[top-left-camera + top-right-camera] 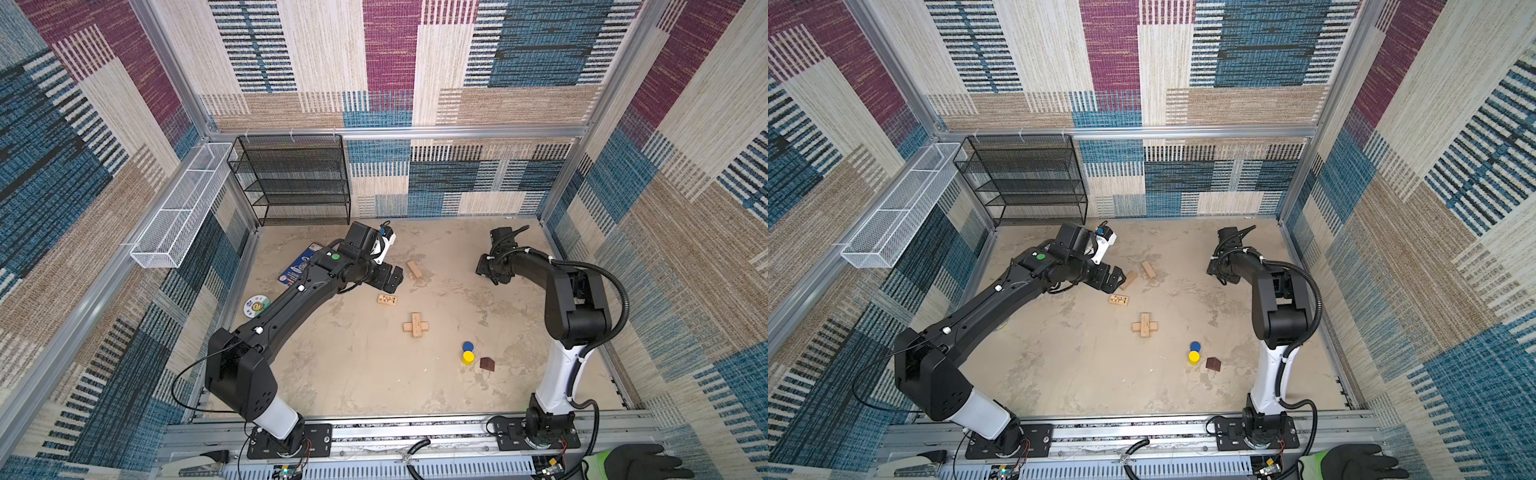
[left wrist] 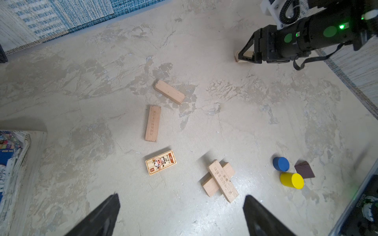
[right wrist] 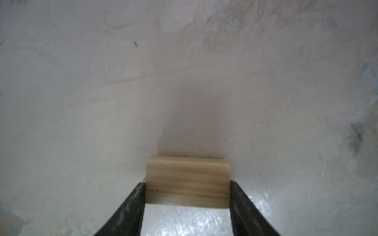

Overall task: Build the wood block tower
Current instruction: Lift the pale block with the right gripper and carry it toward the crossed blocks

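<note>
Woven blue-plum-tan walls (image 1: 390, 62) | mottled beige tabletop (image 1: 353, 374) | left gripper (image 2: 181, 197) spread wide, empty, behind-left of tower (image 1: 415, 325) (two crossed bars) | right gripper (image 3: 187, 185) clamping pale bar (image 3: 187, 169), behind-right of tower | yellow cylinder (image 1: 468, 356), blue disc (image 1: 468, 346), brown piece (image 1: 487, 364) front-right of tower

Counter (image 1: 353, 374) was mottled beige, stained. Crossed pair of bars (image 1: 415, 325) lay near middle, one atop other. Behind it lay printed bar (image 1: 386, 299), plain bar (image 1: 414, 269) and second plain bar (image 1: 1128, 281), flat, apart. Front right: blue disc (image 1: 468, 346) sat just beside yellow cylinder (image 1: 468, 356), brown house-shaped piece (image 1: 487, 364) near. Last bar (image 3: 187, 173) sat far right, pinched between jaws, down at counter. Blue packet (image 1: 297, 266) and round jar (image 1: 255, 306) lay at left edge; black mesh rack (image 1: 297, 183) stood in back left corner.
</note>
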You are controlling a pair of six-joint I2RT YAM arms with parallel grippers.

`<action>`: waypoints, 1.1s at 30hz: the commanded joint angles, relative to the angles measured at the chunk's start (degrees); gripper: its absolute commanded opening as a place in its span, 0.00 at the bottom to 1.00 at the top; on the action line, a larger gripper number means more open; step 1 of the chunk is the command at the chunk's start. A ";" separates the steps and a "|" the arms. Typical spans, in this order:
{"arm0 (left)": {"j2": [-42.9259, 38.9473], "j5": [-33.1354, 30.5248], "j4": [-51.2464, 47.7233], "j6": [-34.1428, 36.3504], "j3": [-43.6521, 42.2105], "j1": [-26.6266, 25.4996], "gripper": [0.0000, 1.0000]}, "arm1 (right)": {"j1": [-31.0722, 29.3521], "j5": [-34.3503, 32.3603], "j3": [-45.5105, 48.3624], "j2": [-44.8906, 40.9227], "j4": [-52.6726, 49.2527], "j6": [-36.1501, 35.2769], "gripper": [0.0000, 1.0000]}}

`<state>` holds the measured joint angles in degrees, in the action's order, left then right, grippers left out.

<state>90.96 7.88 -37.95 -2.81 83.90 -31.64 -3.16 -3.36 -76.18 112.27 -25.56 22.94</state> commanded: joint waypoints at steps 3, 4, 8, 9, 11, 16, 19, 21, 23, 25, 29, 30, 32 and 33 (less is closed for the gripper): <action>-0.35 0.65 -0.19 -0.88 0.22 0.09 0.99 | -0.40 1.86 3.80 -4.28 2.70 1.59 0.38; -0.35 0.65 -0.17 -0.88 0.27 0.09 0.99 | -0.59 1.86 4.56 -5.12 2.86 1.60 0.38; -0.39 0.71 -0.19 -1.19 0.29 0.09 0.99 | -2.07 1.47 8.04 -8.69 3.98 1.27 0.38; -0.37 0.94 -0.19 -1.30 0.28 0.09 0.99 | -2.55 1.41 8.75 -9.52 4.24 1.15 0.38; -0.52 1.59 -0.06 -1.58 0.30 0.09 0.99 | -4.10 0.75 10.26 -11.24 4.59 0.92 0.37; -0.21 2.27 0.58 -2.33 -0.10 0.06 0.98 | -7.69 0.05 12.90 -15.01 5.15 0.70 0.37; 0.23 2.66 0.78 -2.80 -0.14 0.09 0.98 | -9.82 -0.22 14.19 -17.80 5.18 1.10 0.34; 0.42 2.93 1.21 -3.19 -0.40 0.08 0.98 | -11.33 -0.66 15.04 -19.86 5.17 1.65 0.34; 0.54 3.28 1.54 -3.50 -0.66 0.00 0.98 | -12.77 -1.00 16.12 -22.02 5.35 2.17 0.34; 0.76 3.46 1.94 -3.67 -0.92 0.00 0.98 | -13.97 -1.13 17.26 -24.38 5.39 2.46 0.34; 1.15 2.94 2.58 -3.61 -1.27 0.00 0.98 | -15.30 -1.80 18.94 -28.70 4.41 2.68 0.34; 1.08 2.69 2.86 -3.52 -1.52 0.00 0.98 | -15.51 -1.73 19.35 -29.95 4.14 2.88 0.33; 1.03 2.17 3.76 -3.19 -2.22 0.00 0.98 | -15.82 -0.85 20.30 -32.43 4.11 3.50 0.30; 1.02 1.85 4.32 -2.93 -2.60 0.00 0.98 | -16.05 0.01 20.90 -33.75 4.18 4.23 0.28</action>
<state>91.92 10.61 -35.99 -5.37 82.00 -31.68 -18.72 -3.64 -56.18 80.82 -22.28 25.45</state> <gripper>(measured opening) 0.981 0.612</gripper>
